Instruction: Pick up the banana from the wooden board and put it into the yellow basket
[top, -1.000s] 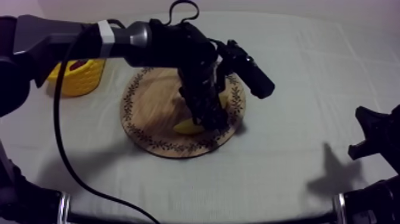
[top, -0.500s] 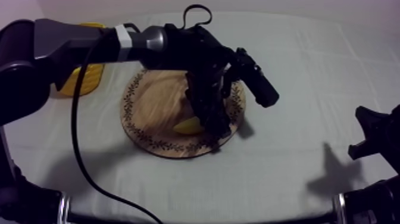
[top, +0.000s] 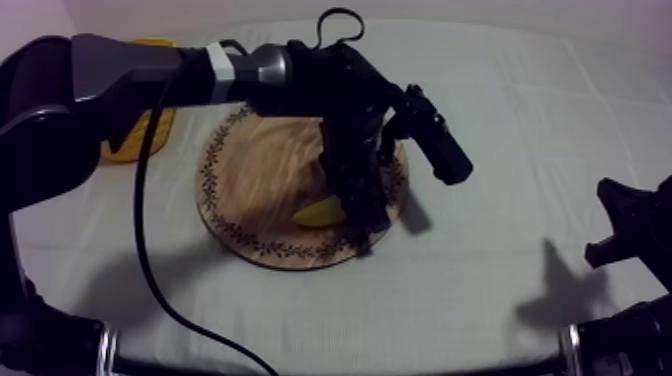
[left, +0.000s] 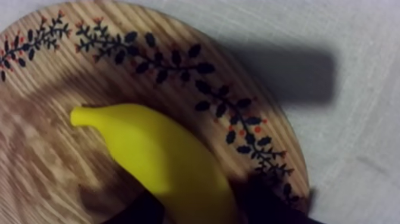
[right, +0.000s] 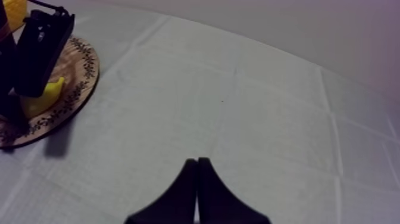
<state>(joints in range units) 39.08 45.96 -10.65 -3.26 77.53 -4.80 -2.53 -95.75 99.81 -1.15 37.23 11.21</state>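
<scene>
At centre of top view, left gripper (top: 362, 218) low over banana (top: 318, 213) on wooden board (top: 250, 175) (grip not discernible); right gripper (right: 197, 162) closed, empty, above tabletop (right: 268, 119).

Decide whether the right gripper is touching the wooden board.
Apart. The right wrist view shows the right gripper shut over bare cloth, with a wide stretch of it before the board.

Banana (left: 161, 161) on board (top: 250, 190) (patterned rim), yellow basket (top: 162, 128) apart

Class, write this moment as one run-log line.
left end effector: at banana on wooden board | right end effector: shut, idle | yellow basket: beside board
</scene>
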